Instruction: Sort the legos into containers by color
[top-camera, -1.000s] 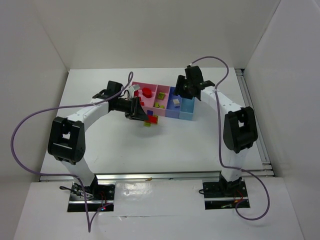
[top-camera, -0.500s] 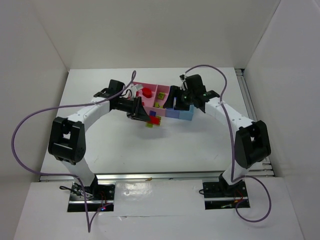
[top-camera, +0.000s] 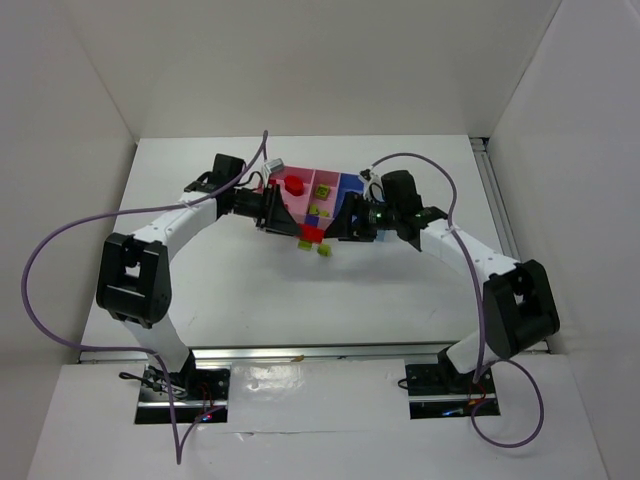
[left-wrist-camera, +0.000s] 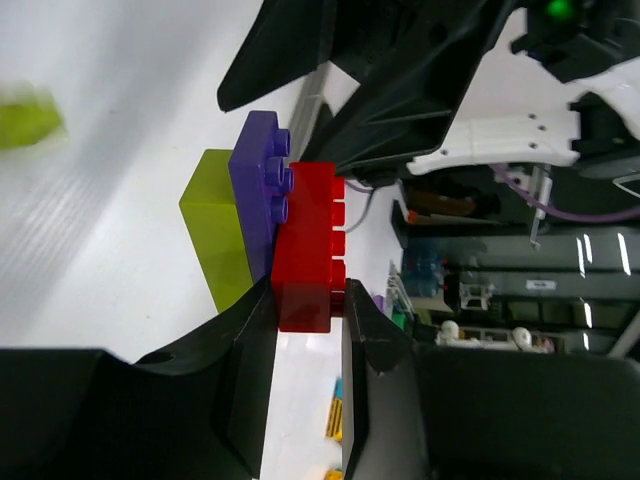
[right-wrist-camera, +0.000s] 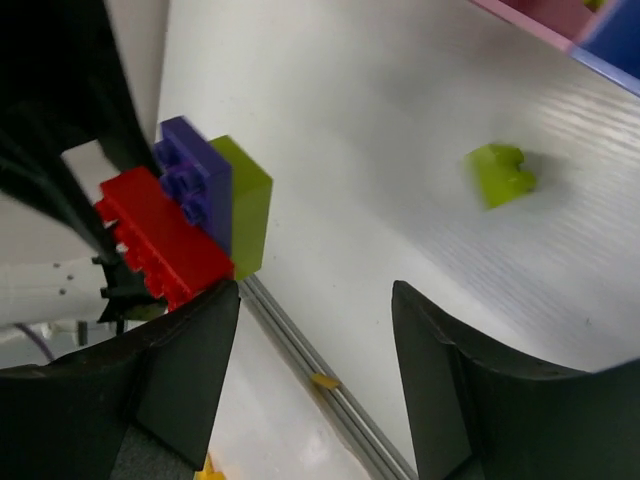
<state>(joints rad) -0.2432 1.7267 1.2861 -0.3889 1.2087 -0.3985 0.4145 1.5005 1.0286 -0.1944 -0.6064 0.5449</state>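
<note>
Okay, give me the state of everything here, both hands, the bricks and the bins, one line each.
left hand: shut on the red brick.
right hand: open, empty.
red brick: gripped, joined to a purple brick and a green brick.
loose green brick: in mid-air, apart from both hands.
bins: open-topped, some bricks inside.

White table (top-camera: 250, 290), plain white walls (top-camera: 320, 70)

Joined red, purple, yellow-green legos (left-wrist-camera: 303, 250); loose yellow-green lego (right-wrist-camera: 503, 175) near the containers (top-camera: 310, 171)
</note>
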